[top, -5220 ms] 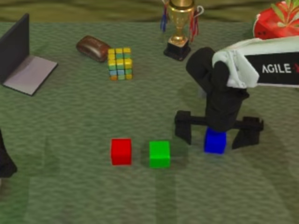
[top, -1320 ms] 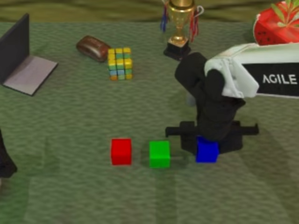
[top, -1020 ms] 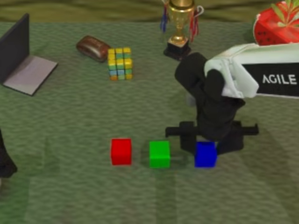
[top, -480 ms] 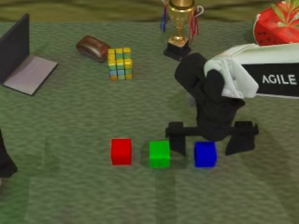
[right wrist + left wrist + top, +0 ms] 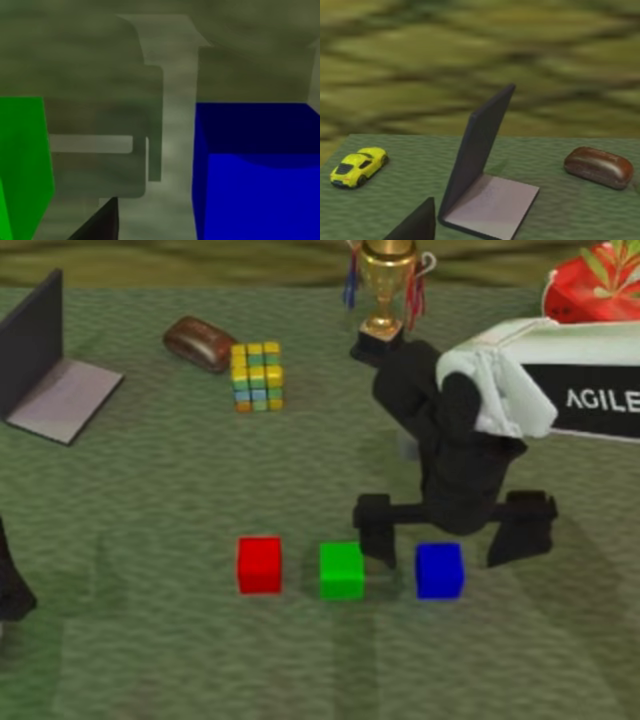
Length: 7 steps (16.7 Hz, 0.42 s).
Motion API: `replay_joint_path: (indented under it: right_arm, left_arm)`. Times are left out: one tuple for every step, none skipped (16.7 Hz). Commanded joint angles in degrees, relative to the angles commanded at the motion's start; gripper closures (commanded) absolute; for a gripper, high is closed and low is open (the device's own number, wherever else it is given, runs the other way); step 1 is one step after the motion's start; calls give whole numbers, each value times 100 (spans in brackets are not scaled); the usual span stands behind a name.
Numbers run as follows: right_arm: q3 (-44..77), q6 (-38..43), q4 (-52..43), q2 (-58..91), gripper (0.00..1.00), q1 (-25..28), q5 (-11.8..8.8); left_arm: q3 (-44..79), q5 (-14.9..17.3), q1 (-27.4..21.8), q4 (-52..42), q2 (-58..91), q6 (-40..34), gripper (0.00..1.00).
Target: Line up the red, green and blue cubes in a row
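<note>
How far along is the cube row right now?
Nearly finished. The red cube, green cube and blue cube sit in a row on the table, with small gaps between them. The right gripper hangs just behind the blue cube with its jaws spread wide, gripping nothing. The left arm is parked at the table's left edge. All that looks left is for the right arm to withdraw.

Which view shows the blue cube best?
The top view: the whole blue cube sits in row beside the green cube, the open right gripper above it. The right wrist view crops it close; the left wrist view misses it.
</note>
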Motion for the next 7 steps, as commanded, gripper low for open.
replay_joint_path:
  right_arm:
    - [111,-2,-192,-68,0,10,-2]
    - [230,-2,-393,-146,0,17,0]
    - [350,0,-589,-228,0,20,6]
    - [461,4,-765,-306,0,21,13]
    - [551,6,-906,-374,0,20,18]
    - [610,7,-994,-420,0,20,22]
    - [629,7,-1022,-436,0,20,24]
  left_arm:
    - [0,0,0,0,0,0,0]
    - [0,0,0,0,0,0,0]
    - [0,0,0,0,0,0,0]
    - [0,0,0,0,0,0,0]
    - [0,0,0,0,0,0,0]
    - [0,0,0,0,0,0,0]
    - [0,0,0,0,0,0,0]
